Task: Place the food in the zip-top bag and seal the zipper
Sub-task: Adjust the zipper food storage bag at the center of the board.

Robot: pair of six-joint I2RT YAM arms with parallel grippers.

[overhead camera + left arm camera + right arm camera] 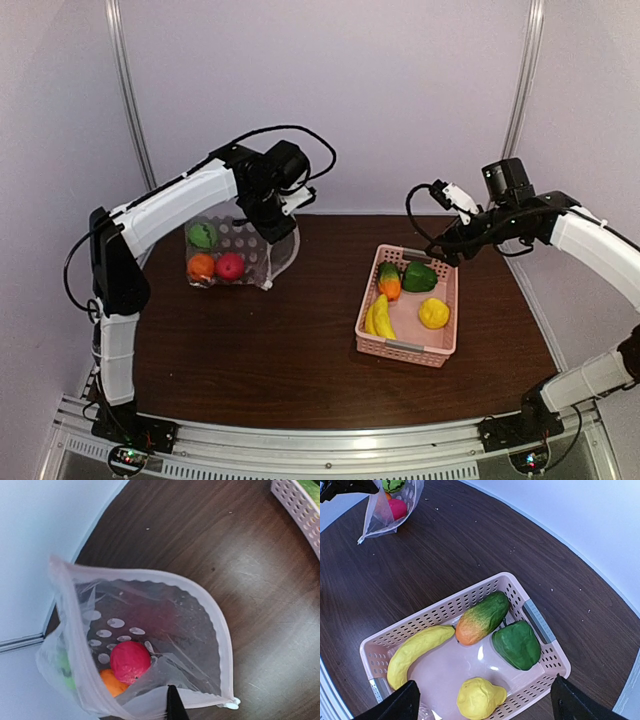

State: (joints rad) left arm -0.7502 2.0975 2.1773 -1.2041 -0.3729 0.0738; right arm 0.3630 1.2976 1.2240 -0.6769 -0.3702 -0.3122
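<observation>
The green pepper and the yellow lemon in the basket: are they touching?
Apart. The right wrist view shows bare basket floor between green pepper and lemon.

The left arm (165, 205) arches up and forward, the left gripper (272, 228) pinched shut on the zip-top bag (220, 630) rim. The right arm (590, 240) reaches inward, and the right gripper (485, 690) points down with jaws spread wide.

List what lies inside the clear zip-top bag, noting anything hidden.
The zip-top bag holds a red apple, an orange partly covered by it, and a green ball; whatever lies beneath them is covered.
</observation>
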